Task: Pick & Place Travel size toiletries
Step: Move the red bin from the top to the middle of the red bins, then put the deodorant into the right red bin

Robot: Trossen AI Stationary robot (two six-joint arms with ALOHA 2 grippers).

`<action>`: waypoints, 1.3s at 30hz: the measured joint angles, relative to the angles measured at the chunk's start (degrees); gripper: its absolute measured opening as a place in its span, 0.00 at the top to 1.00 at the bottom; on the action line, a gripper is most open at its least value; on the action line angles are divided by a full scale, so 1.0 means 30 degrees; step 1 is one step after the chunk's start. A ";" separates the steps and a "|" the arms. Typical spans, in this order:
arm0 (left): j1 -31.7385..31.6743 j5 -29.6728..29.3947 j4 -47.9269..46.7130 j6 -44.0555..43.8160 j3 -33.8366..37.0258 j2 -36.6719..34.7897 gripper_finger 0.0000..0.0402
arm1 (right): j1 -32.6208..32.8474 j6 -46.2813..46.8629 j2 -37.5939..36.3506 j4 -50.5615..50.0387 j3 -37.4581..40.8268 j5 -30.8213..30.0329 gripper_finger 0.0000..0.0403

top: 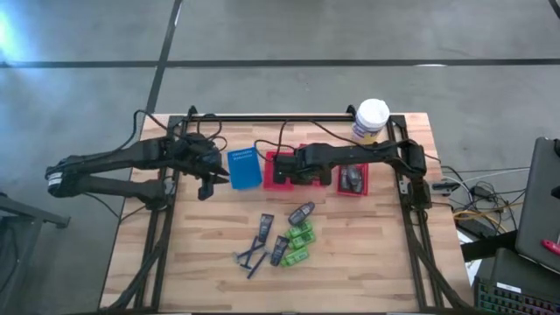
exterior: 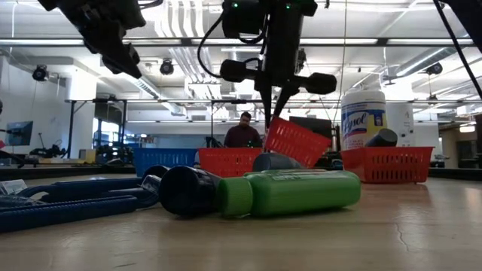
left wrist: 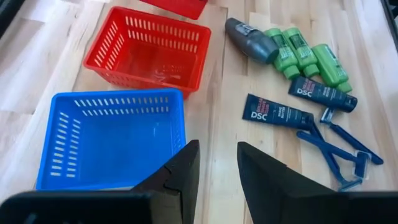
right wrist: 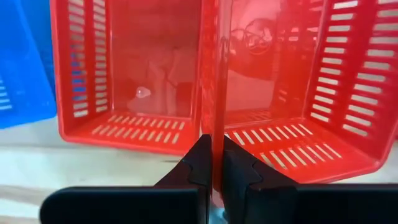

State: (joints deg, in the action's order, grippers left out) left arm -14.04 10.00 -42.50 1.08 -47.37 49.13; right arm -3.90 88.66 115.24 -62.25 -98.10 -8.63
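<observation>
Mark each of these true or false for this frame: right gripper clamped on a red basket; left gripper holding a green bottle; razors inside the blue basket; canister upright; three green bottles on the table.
1. The right gripper is shut on a wall of the tilted red basket. True.
2. The left gripper holds a green bottle. False: it is open and empty, beside the blue basket.
3. The razors lie in the blue basket. False: they lie on the table.
4. The canister stands upright. True.
5. Three green bottles lie side by side on the table. True.
</observation>
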 joint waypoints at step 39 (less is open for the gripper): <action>0.0000 0.1646 0.2196 -0.3677 0.0909 -0.0587 0.72 | 0.4119 -3.1688 -0.0774 -0.0812 0.0919 0.0625 0.35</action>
State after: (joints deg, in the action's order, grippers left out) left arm -14.04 14.93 -35.91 -9.95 -44.64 47.37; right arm 8.45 -6.40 112.92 -64.69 -95.35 -6.76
